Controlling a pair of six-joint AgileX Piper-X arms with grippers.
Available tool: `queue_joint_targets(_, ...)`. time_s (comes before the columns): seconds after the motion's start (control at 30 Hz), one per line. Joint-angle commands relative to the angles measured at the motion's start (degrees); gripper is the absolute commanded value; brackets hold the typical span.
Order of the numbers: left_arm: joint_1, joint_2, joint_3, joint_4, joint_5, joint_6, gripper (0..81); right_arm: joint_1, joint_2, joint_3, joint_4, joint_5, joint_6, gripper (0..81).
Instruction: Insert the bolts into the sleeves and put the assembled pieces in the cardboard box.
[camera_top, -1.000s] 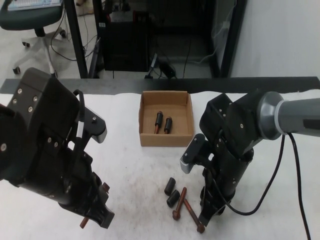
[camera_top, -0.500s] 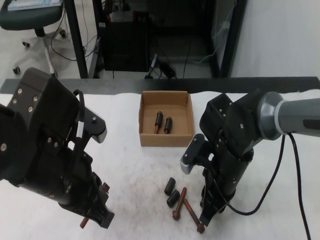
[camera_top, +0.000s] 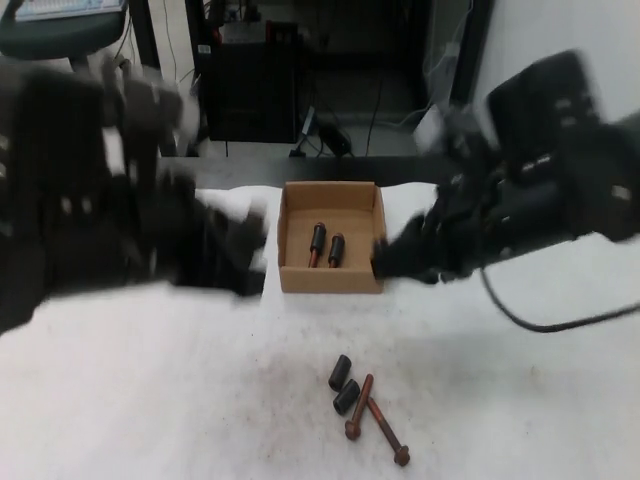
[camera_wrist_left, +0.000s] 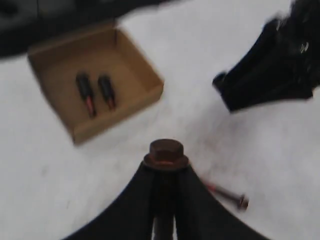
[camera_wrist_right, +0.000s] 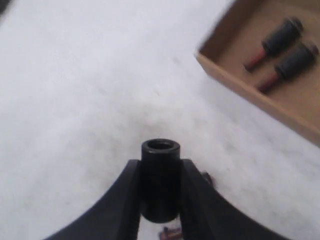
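Now lifted up from the bench (camera_top: 150, 380), the left hand (camera_wrist_left: 165, 170) grips a bolt (camera_wrist_left: 166, 152), the right hand (camera_wrist_right: 160, 167) a sleeve (camera_wrist_right: 160, 185).

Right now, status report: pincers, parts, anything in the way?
Left pincer shut on rusty hex-head bolt. Right pincer shut on black cylindrical sleeve. Brown cardboard box holds two assembled pieces. Spare bolts and sleeves on bench, nothing blocking.

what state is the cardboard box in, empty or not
Not empty: two assembled pieces lie side by side inside the cardboard box.
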Motion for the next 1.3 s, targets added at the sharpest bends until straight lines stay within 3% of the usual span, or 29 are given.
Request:
queue_joint_targets(0.0,0.1,-0.1,0.2,-17.5,6.9,-4.4,0.1,-0.4,-9.2,7.5,-16.2,-10.7,6.0,0.8)
queue_joint_targets(0.2,0.1,2.3,4.1,-37.2,14.9,-14.2,0.1,-0.3,-16.7,18.8,-37.6,-15.7,14.3,0.8)
queue_joint_targets(0.33,0.1,5.2,6.0,-48.7,24.1,-21.5,0.1,-0.3,-17.9,25.5,-49.1,-19.6,18.8,0.8)
queue_joint_targets(0.47,0.0,8.9,6.2,-58.2,29.5,-27.4,0.1,-0.3,-17.9,30.1,-56.9,-20.8,20.0,0.8)
queue_joint_targets(0.67,0.0,13.1,6.2,-69.3,32.3,-35.9,0.1,1.6,-17.9,33.9,-60.3,-20.3,18.6,0.8)
queue_joint_targets(0.8,-0.7,14.5,6.2,-72.7,37.2,-40.1,0.1,4.2,-17.9,34.2,-61.0,-15.1,16.1,0.8)
queue_joint_targets(1.03,-5.1,14.5,6.4,-72.7,39.2,-38.5,0.1,7.0,-17.7,33.7,-65.6,-10.7,17.1,0.8)
queue_joint_targets(1.27,-5.4,14.5,6.4,-72.6,39.2,-37.0,0.1,7.0,-17.7,33.8,-67.4,-10.9,18.2,0.8)
